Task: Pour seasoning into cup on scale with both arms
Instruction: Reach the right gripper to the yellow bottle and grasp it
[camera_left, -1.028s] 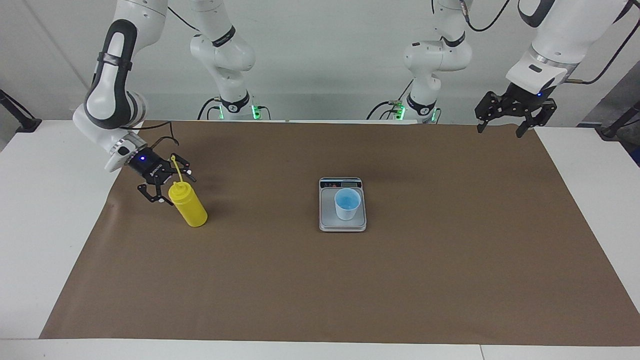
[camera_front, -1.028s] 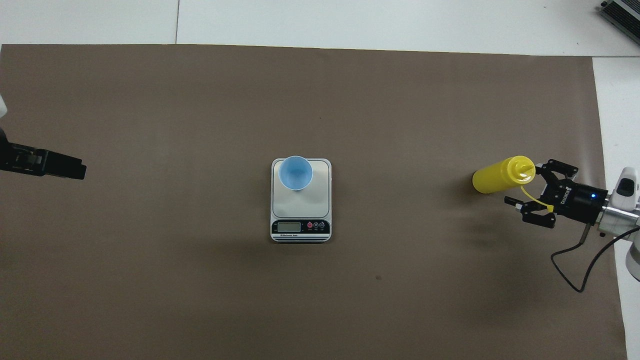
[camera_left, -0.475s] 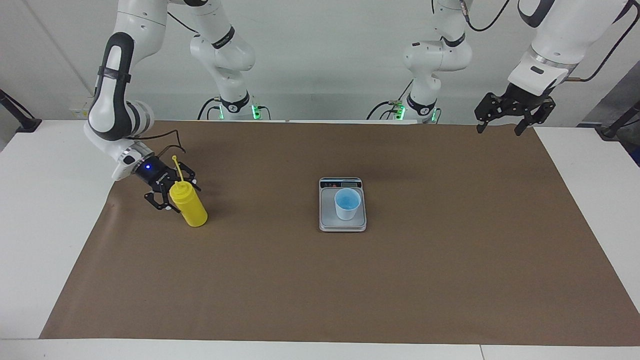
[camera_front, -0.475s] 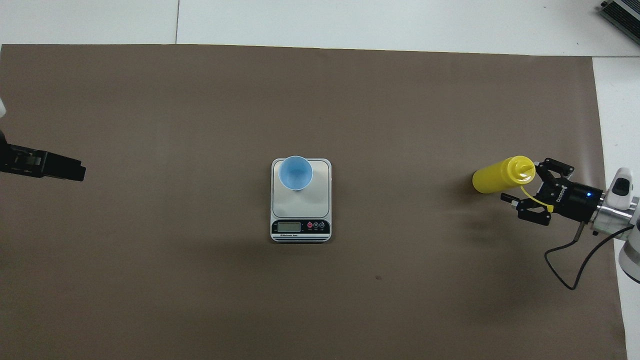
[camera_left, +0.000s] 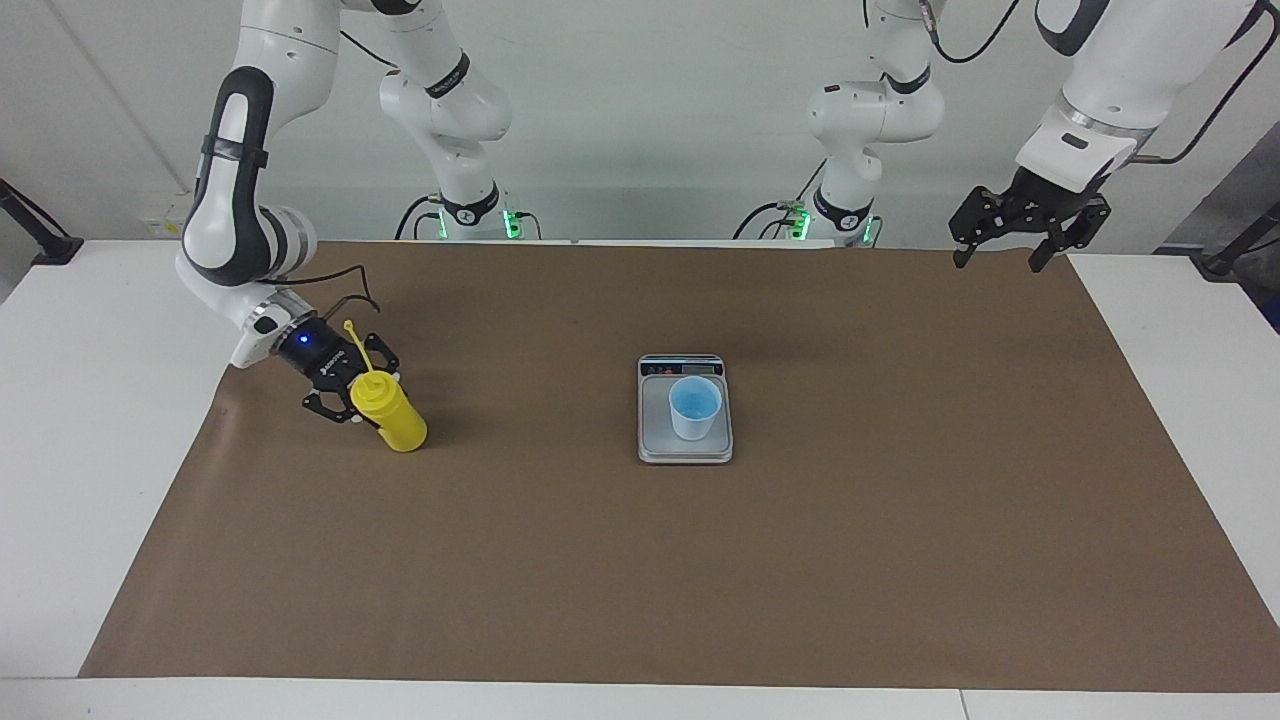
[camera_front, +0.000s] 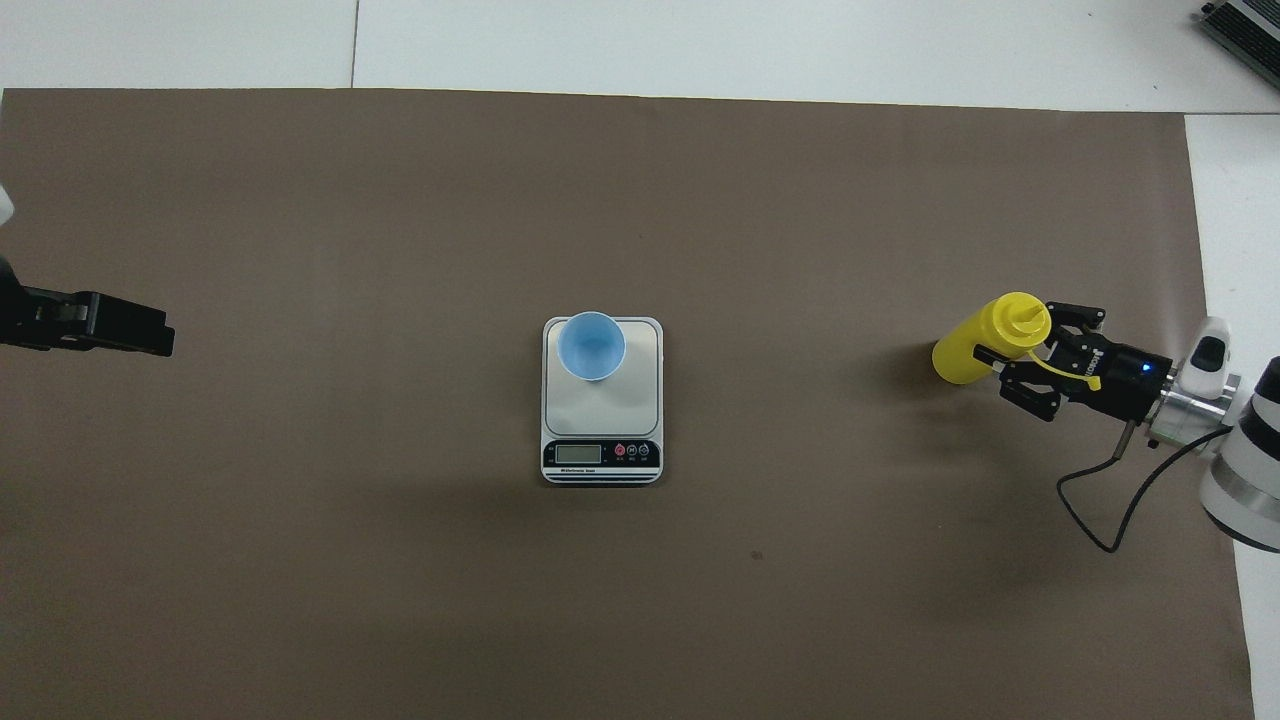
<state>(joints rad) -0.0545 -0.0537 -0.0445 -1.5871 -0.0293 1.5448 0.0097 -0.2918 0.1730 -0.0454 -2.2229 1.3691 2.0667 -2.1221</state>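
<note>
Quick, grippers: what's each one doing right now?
Right gripper: closing, fingers around the seasoning bottle.
Left gripper: open, holding nothing, waiting over the table's edge.

Yellow seasoning (camera_left: 393, 420) upright at right-arm end; blue cup (camera_left: 694, 408) on scale (camera_left: 685, 445)

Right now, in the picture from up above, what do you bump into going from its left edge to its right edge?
Black left gripper → small light-blue cup on the flat silver-grey scale → yellow squeeze bottle → black right gripper at the bottle.
</note>
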